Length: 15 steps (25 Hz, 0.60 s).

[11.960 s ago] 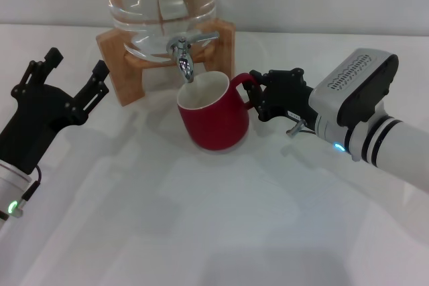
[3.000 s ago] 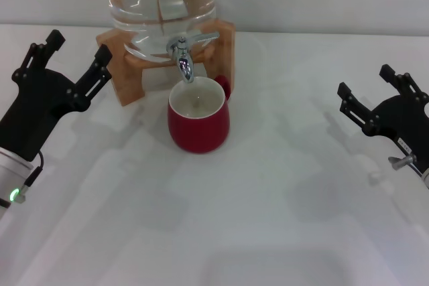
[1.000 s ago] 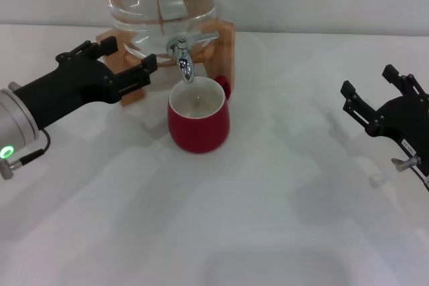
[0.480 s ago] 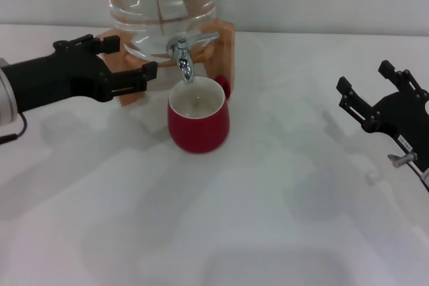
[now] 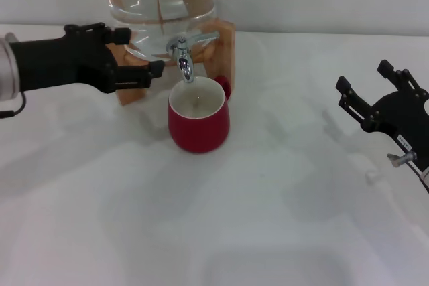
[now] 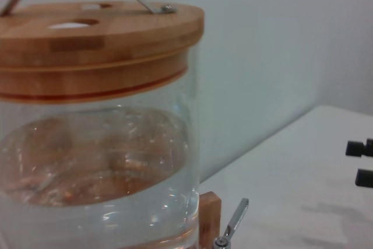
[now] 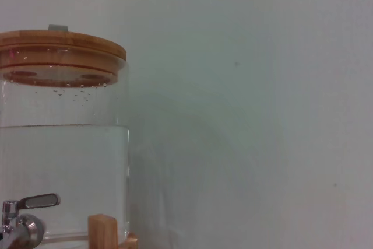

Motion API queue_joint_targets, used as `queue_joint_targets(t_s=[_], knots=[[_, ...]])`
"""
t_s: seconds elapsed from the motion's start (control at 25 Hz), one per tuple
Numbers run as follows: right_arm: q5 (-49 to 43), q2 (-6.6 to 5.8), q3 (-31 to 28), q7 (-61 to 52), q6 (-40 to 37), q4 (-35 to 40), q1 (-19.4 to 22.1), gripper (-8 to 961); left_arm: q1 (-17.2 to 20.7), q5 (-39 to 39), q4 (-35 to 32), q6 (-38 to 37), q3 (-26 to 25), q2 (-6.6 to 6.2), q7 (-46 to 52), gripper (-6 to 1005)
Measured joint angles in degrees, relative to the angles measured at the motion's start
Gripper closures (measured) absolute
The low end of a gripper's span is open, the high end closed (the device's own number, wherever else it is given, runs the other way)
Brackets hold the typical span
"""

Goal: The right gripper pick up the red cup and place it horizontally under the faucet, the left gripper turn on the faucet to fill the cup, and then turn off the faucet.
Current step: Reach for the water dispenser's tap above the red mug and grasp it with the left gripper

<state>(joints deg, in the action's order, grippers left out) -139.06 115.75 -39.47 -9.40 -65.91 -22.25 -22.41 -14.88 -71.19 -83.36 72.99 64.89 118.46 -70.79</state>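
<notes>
Cup point(image 5: 198, 117): red, upright on the table toward its far edge, mouth open directly beneath the spout; handle turned to the far right side. Inside looks cream-white; no stream is visible, so filling appears not yet begun.

Faucet point(image 5: 184, 51): chrome, set low on the jar point(image 5: 161, 1) in a wooden stand point(image 5: 224, 48). Lever point(image 5: 204, 36) lies flat, pointing toward the table's right edge. Spout tip sits just above the cup rim.

Left hand point(image 5: 137, 55): reaching in from the table's left edge, prongs spread open, holding nothing. Lower prong tip lies just beside the spout; upper prong runs near the jar base. No contact with the lever can be made out.

Right hand point(image 5: 379, 95): parked near the table's right edge, well apart from the cup, prongs open and empty.

Step in hand, as judged: opening the faucet. Placement of the cup reads as done.

Handling notes:
- The lever sits on the far side of the tap body from the left hand; the prongs must pass over or round the spout to reach it.
- Push or pinch the flat lever only; pressing the spout or jar risks shifting the stand.
- Keep the lower prong above the cup rim, since a nudge would move the cup off the stream.
- Turn slowly; the cup is squat and may splash.
</notes>
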Motion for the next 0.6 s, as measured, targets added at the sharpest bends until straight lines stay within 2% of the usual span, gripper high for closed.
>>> queue_joint_targets(t_s=[0.6], knots=[[-0.1, 0.09, 0.0, -0.4, -0.1, 0.0, 0.0, 115, -8.3, 2.4, 3.1, 4.0, -1.8, -0.91, -2.4, 125]])
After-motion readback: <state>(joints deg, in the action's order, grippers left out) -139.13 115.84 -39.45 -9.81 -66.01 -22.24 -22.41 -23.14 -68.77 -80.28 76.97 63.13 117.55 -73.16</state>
